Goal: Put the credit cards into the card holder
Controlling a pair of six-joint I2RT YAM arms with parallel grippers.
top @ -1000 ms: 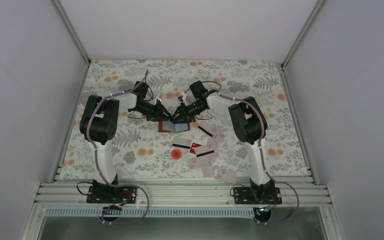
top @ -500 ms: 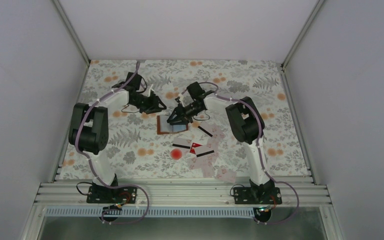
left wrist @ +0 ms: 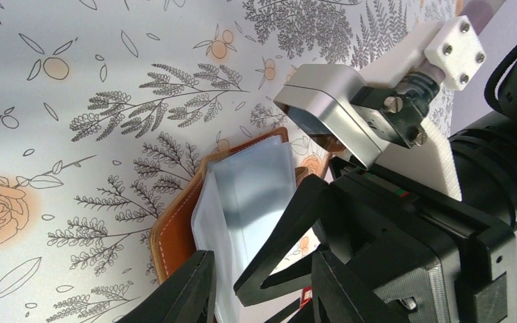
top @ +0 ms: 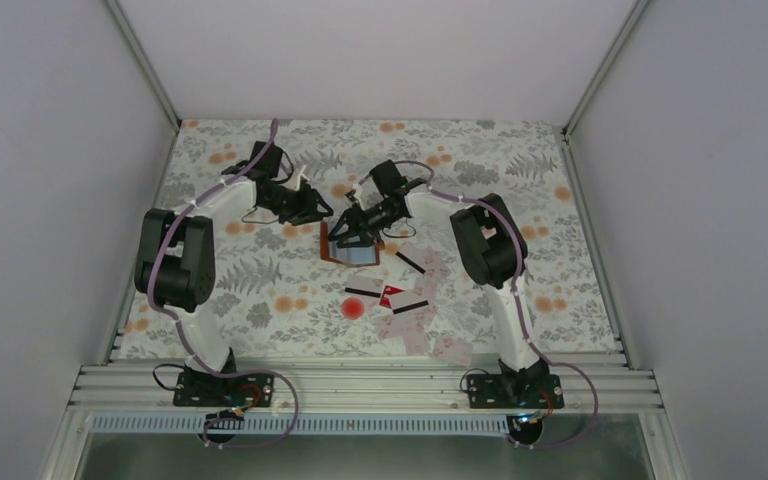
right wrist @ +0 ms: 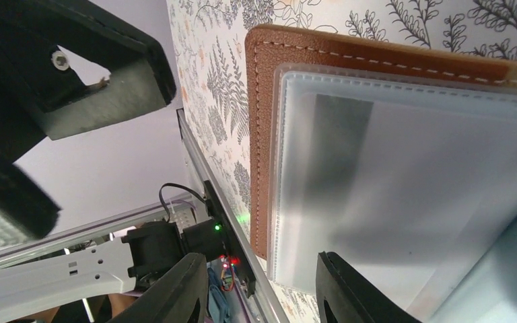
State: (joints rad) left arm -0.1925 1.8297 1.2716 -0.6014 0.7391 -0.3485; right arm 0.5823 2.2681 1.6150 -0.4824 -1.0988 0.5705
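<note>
The card holder lies open on the flowered table, brown leather with clear plastic sleeves. My right gripper hangs open right over its left part; in the right wrist view the stitched leather edge and sleeves fill the space past the jaws. My left gripper is open and empty, just behind and left of the holder. The credit cards lie scattered nearer the arms, some with black stripes, one red.
A round red spot is on the table next to the cards. The right gripper's fingers and wrist camera block crowd the left wrist view. Pale walls close in the table on three sides.
My left arm has lifted up from the card holder. My right gripper has stayed over the holder and opened wider.
</note>
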